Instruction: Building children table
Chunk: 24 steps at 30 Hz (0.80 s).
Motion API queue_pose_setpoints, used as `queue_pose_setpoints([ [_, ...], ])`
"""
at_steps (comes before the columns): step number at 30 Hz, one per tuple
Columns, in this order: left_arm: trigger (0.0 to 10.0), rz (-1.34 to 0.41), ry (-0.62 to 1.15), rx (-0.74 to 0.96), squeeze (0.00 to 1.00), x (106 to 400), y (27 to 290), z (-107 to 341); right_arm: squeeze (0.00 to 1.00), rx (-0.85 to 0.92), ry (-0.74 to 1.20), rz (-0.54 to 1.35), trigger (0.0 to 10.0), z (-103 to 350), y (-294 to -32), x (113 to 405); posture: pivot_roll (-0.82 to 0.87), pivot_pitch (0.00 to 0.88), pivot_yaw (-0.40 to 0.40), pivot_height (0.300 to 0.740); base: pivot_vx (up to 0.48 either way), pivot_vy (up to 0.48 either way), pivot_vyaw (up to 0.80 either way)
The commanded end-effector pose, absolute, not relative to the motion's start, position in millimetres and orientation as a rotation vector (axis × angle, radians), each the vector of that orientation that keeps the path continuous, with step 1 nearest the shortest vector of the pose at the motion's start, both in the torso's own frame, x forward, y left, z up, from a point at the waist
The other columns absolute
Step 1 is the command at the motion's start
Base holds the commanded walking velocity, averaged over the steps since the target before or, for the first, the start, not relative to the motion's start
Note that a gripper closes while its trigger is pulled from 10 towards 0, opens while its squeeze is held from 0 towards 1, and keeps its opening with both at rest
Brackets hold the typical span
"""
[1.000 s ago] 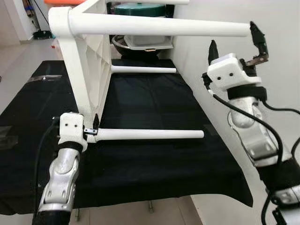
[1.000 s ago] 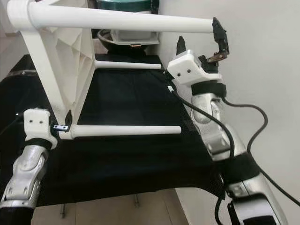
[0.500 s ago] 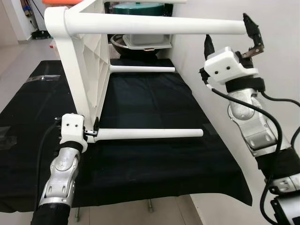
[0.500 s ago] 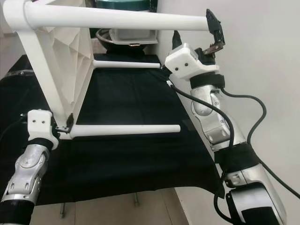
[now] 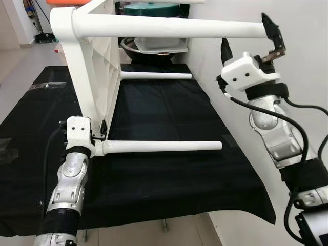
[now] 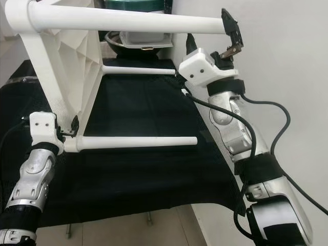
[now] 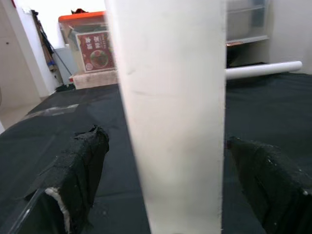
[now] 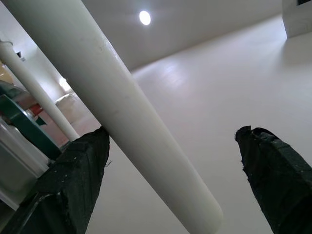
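Observation:
The white children's table [image 5: 95, 66] stands on its side on a black cloth [image 5: 169, 179], its legs pointing to my right. My left gripper [image 5: 101, 134] is at the base of the near lower leg [image 5: 164, 146]. In the left wrist view its fingers [image 7: 78, 165] straddle the tabletop's edge, open, with a gap on one side. My right gripper [image 5: 244, 28] is raised at the free tip of the near upper leg [image 5: 169, 29]. It is open, one finger [image 8: 73, 175] against the leg [image 8: 122, 112], the other apart.
A white wall [image 5: 307, 31] runs close along the right. Behind the table are a green-lidded container [image 5: 154, 9] and a white bin [image 5: 159, 46]. An orange-lidded box [image 7: 90, 41] stands at the far left. The cloth's front edge [image 5: 179, 218] is near me.
My right gripper has shifted a little up and left, staying at the upper leg's tip. My left gripper has moved slightly forward at the lower leg's base.

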<state>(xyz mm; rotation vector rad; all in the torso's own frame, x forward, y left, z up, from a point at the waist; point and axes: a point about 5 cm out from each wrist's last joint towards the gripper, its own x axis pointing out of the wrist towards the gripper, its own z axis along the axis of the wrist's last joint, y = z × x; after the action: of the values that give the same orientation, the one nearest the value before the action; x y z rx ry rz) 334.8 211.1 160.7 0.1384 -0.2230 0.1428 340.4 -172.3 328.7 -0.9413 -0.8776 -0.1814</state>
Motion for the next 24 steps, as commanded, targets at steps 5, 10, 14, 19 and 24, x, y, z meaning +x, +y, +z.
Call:
queue_pose_setpoints([
  [5,10.0,0.122,-0.195,0.132,0.0,339.1,206.2,152.8,0.0,-1.0,-0.918,-0.191,10.0,344.6,-177.5,342.2,0.04,0.0,-0.033,0.74,0.0,0.0,0.0],
  [10,10.0,0.122,-0.185,0.132,0.0,340.1,206.9,150.3,0.0,-1.037,-0.913,-0.166,10.0,347.7,-175.8,347.5,0.03,0.0,-0.032,0.74,0.0,0.0,0.0],
  [14,10.0,0.126,-0.184,0.134,0.0,342.0,209.2,150.1,0.0,-1.09,-0.887,-0.101,10.0,348.2,-168.4,356.3,0.04,0.0,-0.039,0.74,0.0,0.0,0.0],
  [19,10.0,0.129,-0.186,0.135,0.0,342.9,210.3,150.4,0.0,-1.123,-0.862,-0.046,10.0,347.3,-161.5,362.9,0.04,0.0,-0.042,0.74,0.0,0.0,0.0],
  [24,10.0,0.126,-0.189,0.14,0.0,343.5,210.8,149.8,0.0,-1.17,-0.832,0.042,3.1,343.6,-150.3,371.1,0.04,0.0,-0.045,0.74,0.0,0.0,0.0],
])
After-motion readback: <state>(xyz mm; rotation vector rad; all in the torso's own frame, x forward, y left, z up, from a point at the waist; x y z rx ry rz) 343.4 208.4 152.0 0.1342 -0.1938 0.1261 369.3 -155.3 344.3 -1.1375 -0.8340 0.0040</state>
